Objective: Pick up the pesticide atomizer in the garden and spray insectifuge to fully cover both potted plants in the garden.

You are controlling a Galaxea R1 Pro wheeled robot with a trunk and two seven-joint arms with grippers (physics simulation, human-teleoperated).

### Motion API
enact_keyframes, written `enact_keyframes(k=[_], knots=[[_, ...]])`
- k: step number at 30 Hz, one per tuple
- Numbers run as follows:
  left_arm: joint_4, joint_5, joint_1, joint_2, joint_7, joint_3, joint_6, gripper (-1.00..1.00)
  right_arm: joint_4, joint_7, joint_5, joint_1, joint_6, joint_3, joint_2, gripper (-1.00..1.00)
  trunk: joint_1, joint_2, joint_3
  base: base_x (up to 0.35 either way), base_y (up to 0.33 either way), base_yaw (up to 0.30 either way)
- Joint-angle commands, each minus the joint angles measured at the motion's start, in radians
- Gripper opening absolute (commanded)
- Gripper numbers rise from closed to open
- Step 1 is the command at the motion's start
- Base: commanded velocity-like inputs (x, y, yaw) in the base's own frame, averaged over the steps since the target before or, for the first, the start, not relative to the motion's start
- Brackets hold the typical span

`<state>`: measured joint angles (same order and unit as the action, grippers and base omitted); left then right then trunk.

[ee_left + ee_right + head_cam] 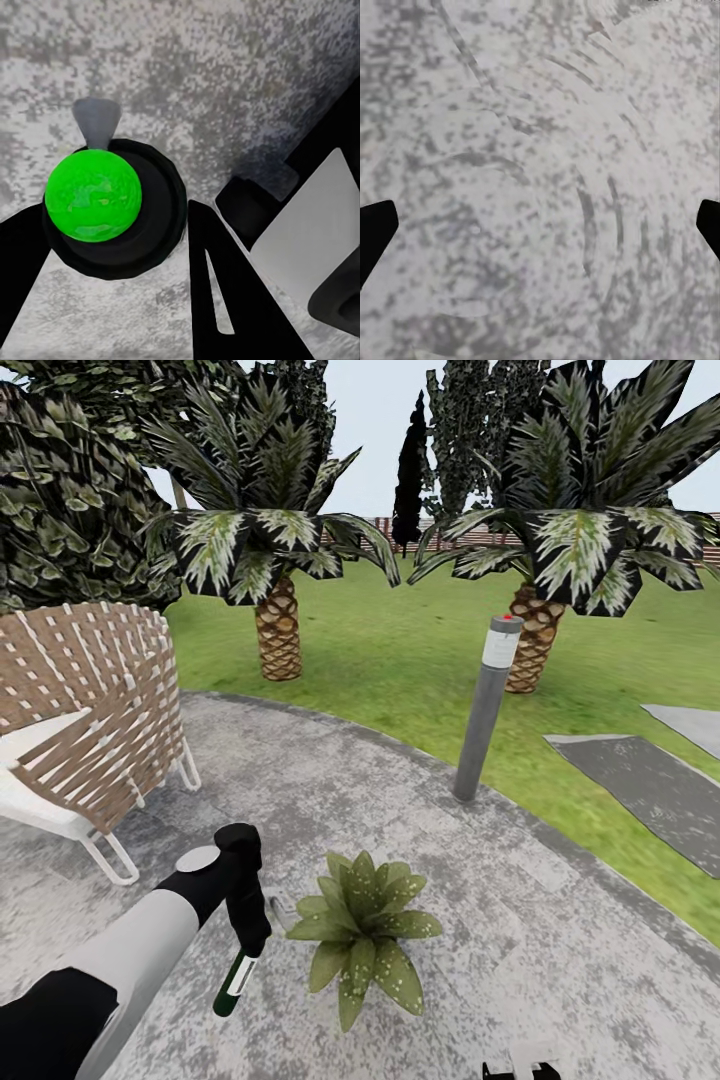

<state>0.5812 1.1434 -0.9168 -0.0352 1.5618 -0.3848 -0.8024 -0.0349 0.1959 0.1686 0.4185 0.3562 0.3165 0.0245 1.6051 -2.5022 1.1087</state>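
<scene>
The left gripper (243, 935) is closed on the atomizer (233, 982), which hangs from it over the grey paving, long axis near vertical with the dark green base tilted slightly toward 7 o'clock. In the left wrist view the bottle (112, 206) is seen end-on — a bright green round face ringed in black, a finger (225, 292) hard against its side and a pale nozzle part jutting past it. One potted plant (362, 935) sits just beside the bottle at 3 o'clock in the head view, leaves nearly reaching it. That is the relation that matters: the plant lies to the right of the left hand, so the spray head must face that way (which way it now points is hard to tell). The right gripper (540, 225) looks open — its tips sit well apart over bare paving, holding nothing. A second plant is yet to be found.
</scene>
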Motion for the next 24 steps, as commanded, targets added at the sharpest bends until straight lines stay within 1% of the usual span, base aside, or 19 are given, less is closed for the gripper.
enact_keyframes(k=[1,8,11,12,13,14,15,16,17,19,24], knots=[[0.002,0.006,0.000,-0.001,0.009,-0.004,-0.011,-1.00,0.000,0.002,0.010,0.000,0.003,0.009,0.000,1.00,0.000,0.000,0.001,0.001,0.002,-0.085],[0.000,0.004,0.006,-0.003,0.009,-0.006,-0.011,-1.00,0.000,0.002,0.011,0.000,0.003,0.009,0.000,1.00,0.000,0.000,-0.001,0.000,0.000,-0.257],[0.001,0.002,0.057,-0.004,0.009,-0.001,-0.011,-1.00,0.000,0.002,0.011,0.000,0.003,0.009,0.000,1.00,0.000,0.000,-0.002,0.000,0.000,-0.282],[0.000,-0.002,0.068,-0.005,0.009,0.007,-0.011,-1.00,0.000,0.002,0.011,0.000,0.003,0.009,0.000,1.00,0.000,0.000,-0.003,0.000,0.000,-0.221],[0.000,-0.010,0.089,-0.006,-0.021,0.028,-0.009,-1.00,0.000,0.002,0.011,0.000,0.003,0.009,-0.001,1.00,0.000,0.000,-0.003,0.000,0.000,-0.120],[0.001,-0.021,0.119,-0.011,-0.098,0.085,-0.005,-1.00,0.000,0.002,0.011,0.000,0.003,0.009,-0.001,1.00,0.000,0.000,-0.003,0.000,0.000,-0.031],[0.000,-0.024,0.126,-0.013,-0.142,0.117,-0.004,-1.00,0.000,0.002,0.011,0.000,0.003,0.009,-0.001,1.00,0.000,0.000,-0.003,0.000,0.000,-0.013],[0.000,-0.027,0.129,-0.013,-0.155,0.129,-0.003,-1.00,0.000,0.002,0.011,0.000,0.003,0.009,-0.001,1.00,0.000,0.000,-0.003,0.000,0.000,-0.008],[0.000,-0.032,0.131,-0.014,-0.167,0.141,-0.003,-1.00,0.000,0.002,0.011,0.000,0.003,0.009,-0.001,1.00,0.000,0.000,-0.003,0.000,0.000,-0.004],[0.000,-0.045,0.133,-0.014,-0.179,0.152,-0.004,-1.00,0.002,0.000,0.009,0.000,0.003,0.009,0.001,1.00,0.000,0.000,-0.003,0.000,0.000,-0.001],[0.001,-0.048,0.143,-0.010,-0.181,0.154,-0.004,-1.00,0.003,-0.001,0.009,0.000,0.003,0.009,0.002,1.00,0.000,0.000,-0.003,-0.005,0.000,0.000]])
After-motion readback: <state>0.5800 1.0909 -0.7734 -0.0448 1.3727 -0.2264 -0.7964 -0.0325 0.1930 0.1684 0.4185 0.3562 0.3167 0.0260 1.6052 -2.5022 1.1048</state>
